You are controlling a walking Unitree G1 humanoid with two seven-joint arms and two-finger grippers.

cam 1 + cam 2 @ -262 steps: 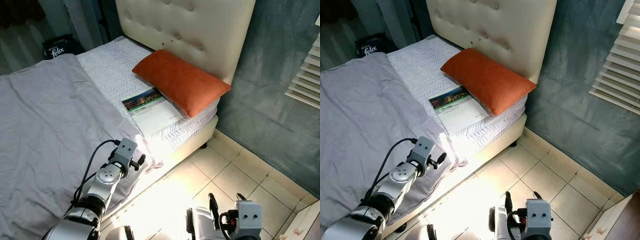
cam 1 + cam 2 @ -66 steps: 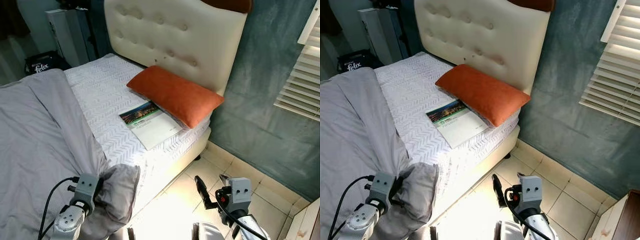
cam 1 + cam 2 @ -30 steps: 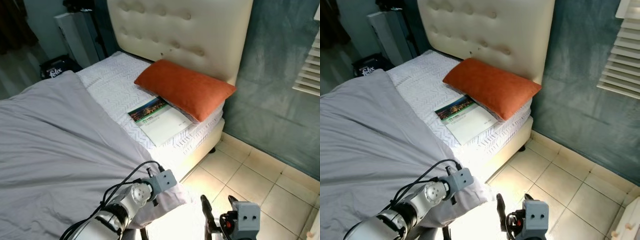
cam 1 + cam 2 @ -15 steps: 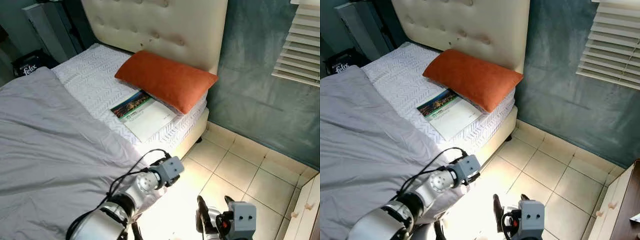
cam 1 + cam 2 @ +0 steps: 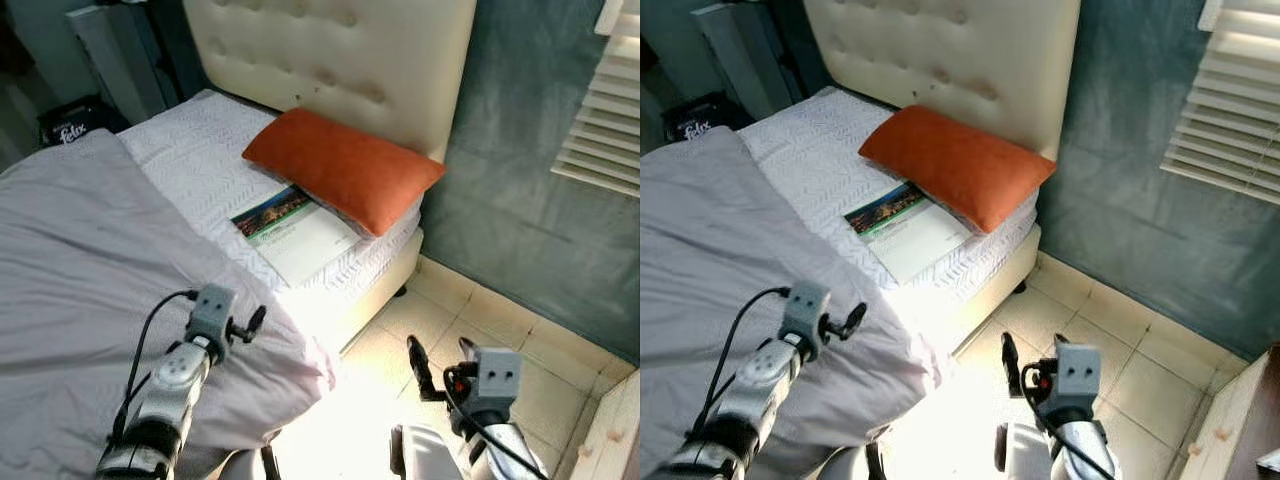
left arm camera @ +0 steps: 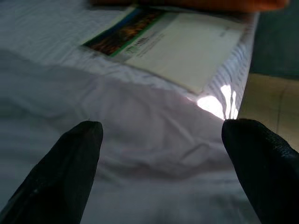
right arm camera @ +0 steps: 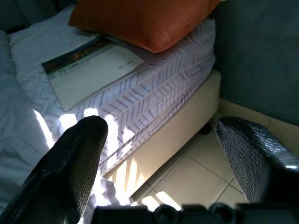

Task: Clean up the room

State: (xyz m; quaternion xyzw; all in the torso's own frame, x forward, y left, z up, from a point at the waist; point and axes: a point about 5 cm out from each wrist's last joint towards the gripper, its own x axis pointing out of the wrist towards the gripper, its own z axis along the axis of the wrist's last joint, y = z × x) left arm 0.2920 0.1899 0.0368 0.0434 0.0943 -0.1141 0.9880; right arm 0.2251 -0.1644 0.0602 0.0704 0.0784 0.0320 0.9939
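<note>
Two black-fingered grippers are out in front of the robot. The left gripper hangs just over the big grey blanket on the bed, and its jaws are wide with nothing between them. A moment ago that arm reached lower, past the blanket's hanging corner by the bed's edge. Now it has lifted and swung back over the bed, and the corner it was tucking lies loose over the side. The blanket looks mostly flat, with a few soft folds, so I think the spreading part is nearly done.

The right gripper waits at about five o'clock in the head view, above the pale floor tiles. Its jaws are wide too, and hold nothing.

At about one o'clock from the left gripper, a white magazine with a green photo strip lies on the white zigzag sheet. One end is tucked under the long orange pillow by the cream padded headboard. I think the magazine is the next thing to tidy.
</note>
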